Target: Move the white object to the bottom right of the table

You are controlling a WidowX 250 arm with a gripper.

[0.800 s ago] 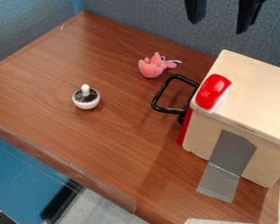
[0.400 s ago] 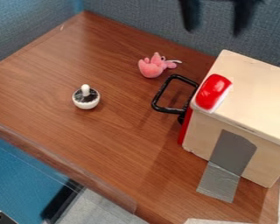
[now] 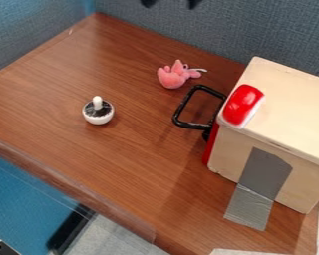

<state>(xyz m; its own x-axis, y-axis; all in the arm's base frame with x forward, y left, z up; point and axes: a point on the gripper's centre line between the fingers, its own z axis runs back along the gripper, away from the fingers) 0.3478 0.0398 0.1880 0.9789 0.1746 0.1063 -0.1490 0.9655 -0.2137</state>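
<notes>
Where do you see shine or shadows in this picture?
In the camera view: a pale glint on the red object; a soft, broad shadow on the table left of the beige box; a faint, small shadow beside the white object.

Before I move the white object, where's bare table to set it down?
Bare wood lies between the white object, near edge and tape; more lies left of the pink toy. It's crowded where that toy, handle and box sit close.
</notes>
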